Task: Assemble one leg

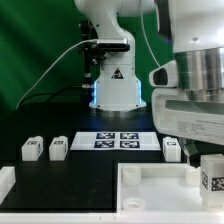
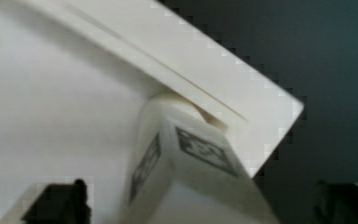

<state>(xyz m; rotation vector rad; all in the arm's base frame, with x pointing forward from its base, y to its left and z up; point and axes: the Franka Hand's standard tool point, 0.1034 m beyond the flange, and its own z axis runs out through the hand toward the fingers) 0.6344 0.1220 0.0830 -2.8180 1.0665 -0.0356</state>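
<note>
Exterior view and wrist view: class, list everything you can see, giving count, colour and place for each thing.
Legs: four, white with black tags; two at the exterior view's left, one just right of the marker board, one at the panel's corner.
Panel: one, white, foreground.
Marker board: one, white with four tags, mid-table.
Edge piece: one, white, cut off at the exterior view's left; unidentifiable.
Table: one, black.
Robot arm: one, white, base behind the marker board.
Gripper: one, dark fingers, open, over the corner leg.
</note>
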